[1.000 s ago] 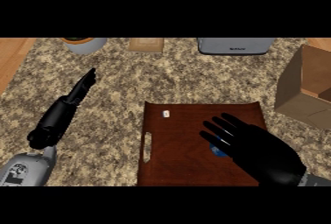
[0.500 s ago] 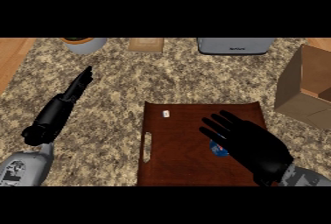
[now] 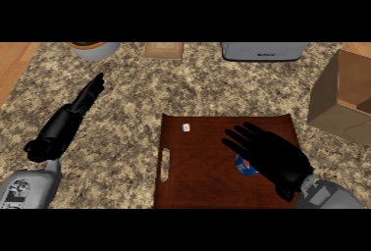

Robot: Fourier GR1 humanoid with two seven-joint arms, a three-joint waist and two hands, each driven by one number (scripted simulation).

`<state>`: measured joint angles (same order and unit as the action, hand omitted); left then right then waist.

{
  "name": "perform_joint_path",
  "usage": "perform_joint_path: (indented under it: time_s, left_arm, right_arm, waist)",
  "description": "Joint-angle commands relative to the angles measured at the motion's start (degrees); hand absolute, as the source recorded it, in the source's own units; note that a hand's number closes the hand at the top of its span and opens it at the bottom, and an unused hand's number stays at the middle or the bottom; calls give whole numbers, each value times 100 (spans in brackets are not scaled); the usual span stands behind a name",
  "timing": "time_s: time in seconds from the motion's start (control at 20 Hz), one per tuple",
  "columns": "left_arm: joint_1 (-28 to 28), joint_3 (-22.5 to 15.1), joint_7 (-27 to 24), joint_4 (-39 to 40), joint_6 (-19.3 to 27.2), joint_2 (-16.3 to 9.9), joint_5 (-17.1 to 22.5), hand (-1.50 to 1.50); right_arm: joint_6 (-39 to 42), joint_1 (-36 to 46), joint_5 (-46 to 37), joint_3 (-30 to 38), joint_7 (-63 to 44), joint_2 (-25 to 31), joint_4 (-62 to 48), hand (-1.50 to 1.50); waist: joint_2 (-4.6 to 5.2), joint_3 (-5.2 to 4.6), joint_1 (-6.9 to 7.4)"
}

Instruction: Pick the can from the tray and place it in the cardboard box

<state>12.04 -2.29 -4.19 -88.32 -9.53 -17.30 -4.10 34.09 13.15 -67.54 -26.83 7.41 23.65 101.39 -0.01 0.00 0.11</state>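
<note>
Right hand spread over the can on the tray.
Its fingers are straight and splayed, holding nothing; the can shows only as a blue patch at the palm's left edge, whether touched I cannot tell. The box stands open at the right, its inside mostly out of sight. The left hand is held edge-on above the counter.
</note>
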Motion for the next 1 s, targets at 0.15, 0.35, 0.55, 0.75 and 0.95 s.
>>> perform_joint_path:
  time_s: [0.15, 0.35, 0.55, 0.75, 0.95]
  left_arm:
    - [-14, 130, -77, 4, -52, 207, -189, 0]
    - [89, 283, 359, -396, -309, 60, -51, 0]
    - [20, 271, -241, 293, -224, 235, -293, 0]
    - [-284, 272, 198, -519, -457, 125, -103, 0]
    - [-26, 183, 615, -668, -207, 408, -254, 0]
  right_arm:
    - [-440, 26, -442, 270, 414, -52, -712, -150]
    - [-437, 248, -488, 282, 497, -403, -1197, -150]
    - [-761, -16, -688, -35, 951, -264, -971, 150]
    - [-1452, 72, -716, -7, 1294, -442, -1156, 150]
    - [-1987, 210, -834, 149, 1584, -538, -1452, 150]
  waist:
    - [2, 0, -2]
    - [2, 1, 24]
    - [5, 0, -16]
    - [-5, 2, 22]
    - [-5, 3, 15]
